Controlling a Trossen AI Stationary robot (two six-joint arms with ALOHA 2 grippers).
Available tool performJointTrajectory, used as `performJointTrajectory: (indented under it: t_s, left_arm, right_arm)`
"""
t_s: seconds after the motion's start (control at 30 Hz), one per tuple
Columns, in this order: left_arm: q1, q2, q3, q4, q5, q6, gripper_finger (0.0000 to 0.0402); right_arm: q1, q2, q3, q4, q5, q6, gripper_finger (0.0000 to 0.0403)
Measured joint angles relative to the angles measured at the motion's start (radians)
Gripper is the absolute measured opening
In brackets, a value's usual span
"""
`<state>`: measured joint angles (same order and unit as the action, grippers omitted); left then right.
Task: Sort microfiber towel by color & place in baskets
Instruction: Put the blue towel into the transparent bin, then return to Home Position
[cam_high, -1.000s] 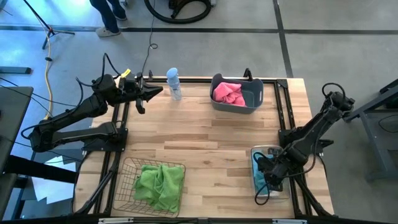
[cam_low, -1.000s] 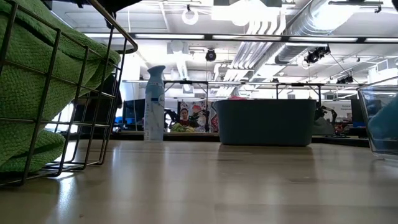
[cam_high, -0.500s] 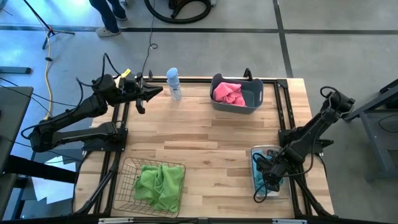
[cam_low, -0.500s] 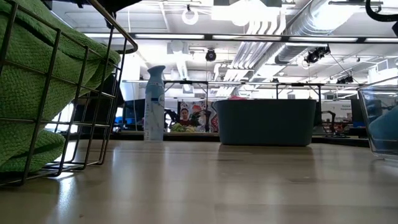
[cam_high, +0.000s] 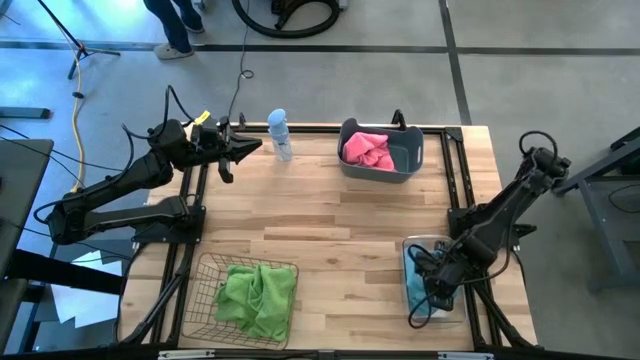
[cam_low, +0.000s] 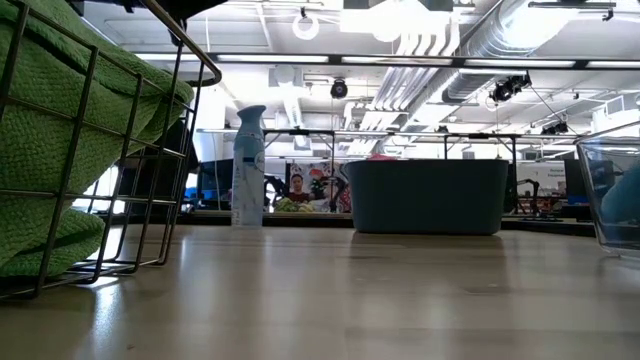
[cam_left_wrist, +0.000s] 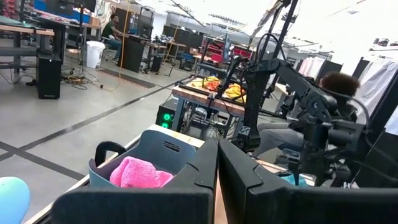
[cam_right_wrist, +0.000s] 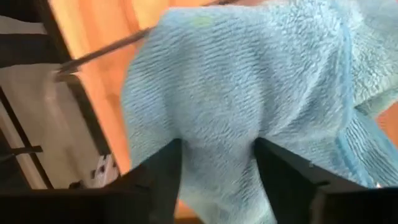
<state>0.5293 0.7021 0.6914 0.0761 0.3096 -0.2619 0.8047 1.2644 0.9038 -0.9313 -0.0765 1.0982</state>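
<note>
Over the clear plastic bin (cam_high: 414, 245) at the surface's (cam_high: 330, 220) near right corner, the right gripper (cam_high: 432, 290) hangs low, its jaws spread with the light blue towel (cam_right_wrist: 249, 93) bulging between them. Green towels (cam_high: 256, 292) fill the wire-mesh basket (cam_high: 200, 275); pink towel (cam_high: 366, 148) lies in the blue-grey tub (cam_high: 405, 158). Beside the spray bottle (cam_high: 279, 134), the left gripper (cam_high: 250, 146) waits, jaws pressed together.

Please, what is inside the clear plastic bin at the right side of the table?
A light blue towel lies inside the clear bin. The right gripper, fingers apart, is right over it. The arm hides most of the bin, so anything under the towel cannot be seen.
</note>
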Motion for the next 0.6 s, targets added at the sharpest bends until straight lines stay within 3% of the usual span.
performJointTrajectory:
  t_s: [0.13, 0.23, 0.4, 0.6]
  left_arm:
    - [0.000, 0.000, 0.000, 0.000, 0.002, 0.000, 0.0000]
    - [0.000, 0.000, 0.000, 0.000, 0.002, 0.001, 0.0000]
    - [0.000, -0.003, 0.000, 0.012, 0.003, 0.001, 0.0000]
    - [0.000, -0.043, 0.000, 0.086, 0.026, -0.022, 0.0000]
  right_arm:
    - [0.000, 0.000, 0.089, -0.112, 0.000, -0.030, 0.0253]
    - [0.000, 0.000, 0.165, -0.203, 0.000, -0.031, 0.0280]
    - [0.000, 0.000, 0.298, -0.309, 0.001, -0.018, 0.0288]
    - [0.000, -0.001, 0.404, -0.291, 0.041, 0.005, 0.0275]
